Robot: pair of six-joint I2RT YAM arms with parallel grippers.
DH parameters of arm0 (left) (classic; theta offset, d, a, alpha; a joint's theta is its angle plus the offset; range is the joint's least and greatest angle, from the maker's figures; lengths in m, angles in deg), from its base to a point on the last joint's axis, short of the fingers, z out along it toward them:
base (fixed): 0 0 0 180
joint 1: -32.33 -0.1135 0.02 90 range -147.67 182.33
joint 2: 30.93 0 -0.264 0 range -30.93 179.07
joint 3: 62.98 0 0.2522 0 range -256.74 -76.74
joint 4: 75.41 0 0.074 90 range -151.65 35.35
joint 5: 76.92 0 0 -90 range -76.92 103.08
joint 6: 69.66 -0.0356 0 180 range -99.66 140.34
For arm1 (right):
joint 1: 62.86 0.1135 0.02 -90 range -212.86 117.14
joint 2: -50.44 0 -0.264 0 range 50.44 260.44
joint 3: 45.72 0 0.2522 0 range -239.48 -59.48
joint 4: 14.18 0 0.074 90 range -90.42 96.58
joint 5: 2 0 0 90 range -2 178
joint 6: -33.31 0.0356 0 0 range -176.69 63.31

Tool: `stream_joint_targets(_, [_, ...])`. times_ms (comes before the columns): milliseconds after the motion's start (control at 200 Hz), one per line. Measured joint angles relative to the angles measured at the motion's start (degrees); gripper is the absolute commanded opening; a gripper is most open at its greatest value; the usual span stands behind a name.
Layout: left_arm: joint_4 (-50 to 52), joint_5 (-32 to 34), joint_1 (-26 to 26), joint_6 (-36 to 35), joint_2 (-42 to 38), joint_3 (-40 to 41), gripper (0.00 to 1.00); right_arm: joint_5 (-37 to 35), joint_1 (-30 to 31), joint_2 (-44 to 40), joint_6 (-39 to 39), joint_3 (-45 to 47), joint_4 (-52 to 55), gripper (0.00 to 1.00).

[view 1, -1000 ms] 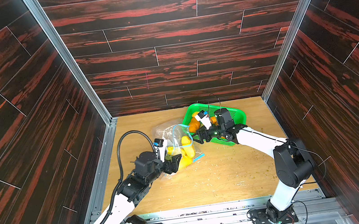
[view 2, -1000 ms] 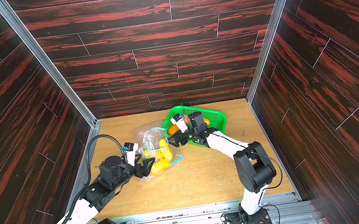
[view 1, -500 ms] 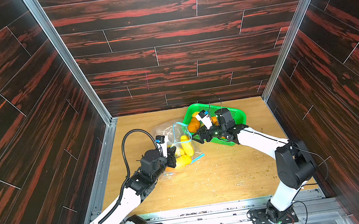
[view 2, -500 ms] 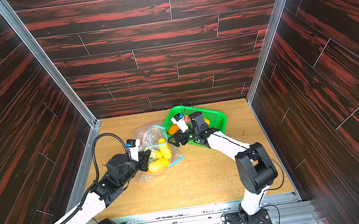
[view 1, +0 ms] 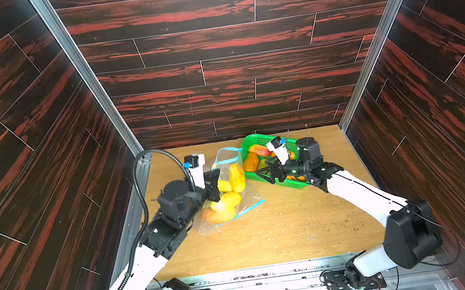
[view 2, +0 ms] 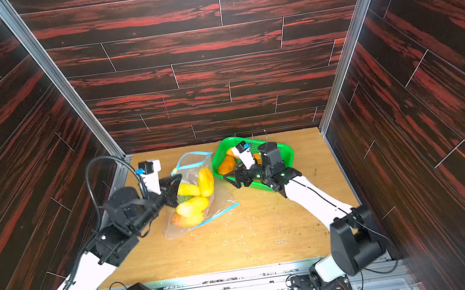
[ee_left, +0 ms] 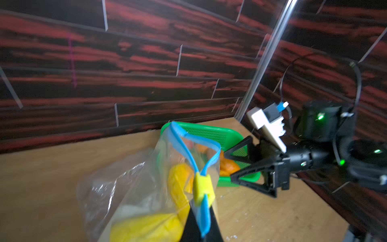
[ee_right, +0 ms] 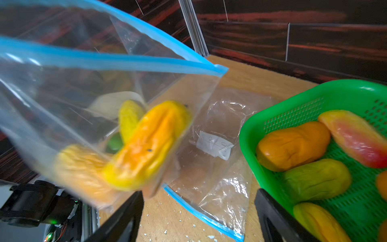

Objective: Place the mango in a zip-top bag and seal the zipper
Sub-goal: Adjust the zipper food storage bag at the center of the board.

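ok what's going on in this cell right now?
The left gripper is shut on the zip-top bag, pinching the zipper end near the yellow slider and holding the mouth up. Several mangoes are inside the bag, and the zipper is open, not sealed. The right gripper is open and empty at the edge of the green basket, which holds more fruit. A second bag lies flat on the table.

Your wooden tabletop [view 1: 283, 236] fills the lower middle of both top views. A green basket [view 1: 256, 139] sits toward its upper right, a flat zip-top bag [ee_right: 219, 117] lies just left of the basket, and pale crumbs [view 1: 277, 208] are scattered across the centre and right.
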Motion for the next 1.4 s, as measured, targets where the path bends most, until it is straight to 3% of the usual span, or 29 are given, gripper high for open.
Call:
stream_joint_targets(125, [2.08, -5.6, 0.0, -0.04, 6.38, -6.14, 0.0, -0.07, -0.68, -4.09, -0.11, 2.49, -0.48, 0.86])
stream_joint_targets(321, [5.03, -13.09, -1.03, 0.48, 12.0, -4.61, 0.0, -0.76, -0.96, -9.51, -1.31, 5.95, -0.76, 0.86])
stream_joint_targets(531, [4.74, -19.76, -4.72, 0.79, 16.31, -6.12, 0.0, -0.33, -1.01, -9.92, -1.55, 6.01, -1.27, 0.86])
stream_joint_targets(932, [5.42, -28.41, -4.85, -1.51, 28.24, -21.33, 0.0, -2.32, -1.01, -10.99, -2.6, 4.31, -0.46, 0.86])
stream_joint_targets(1112, [5.4, -31.28, -3.82, -1.51, 32.87, -23.34, 0.0, -4.39, -1.2, -12.52, -2.54, 4.31, 0.09, 0.86])
stream_joint_targets(1207, [5.97, -31.95, -3.48, -1.73, 33.27, -23.12, 0.0, -2.1, -1.31, -11.76, -1.27, 4.96, -1.29, 0.77])
stream_joint_targets(1278, [5.62, -31.43, -3.3, -2.43, 32.11, -21.97, 0.0, 1.33, -1.11, -10.25, 1.07, 6.25, -4.02, 0.71])
stream_joint_targets(1398, [5.6, -28.04, -3.61, -3.34, 27.02, -16.28, 0.0, 4.79, 2.01, -5.09, 4.55, 8.59, -8.79, 0.71])
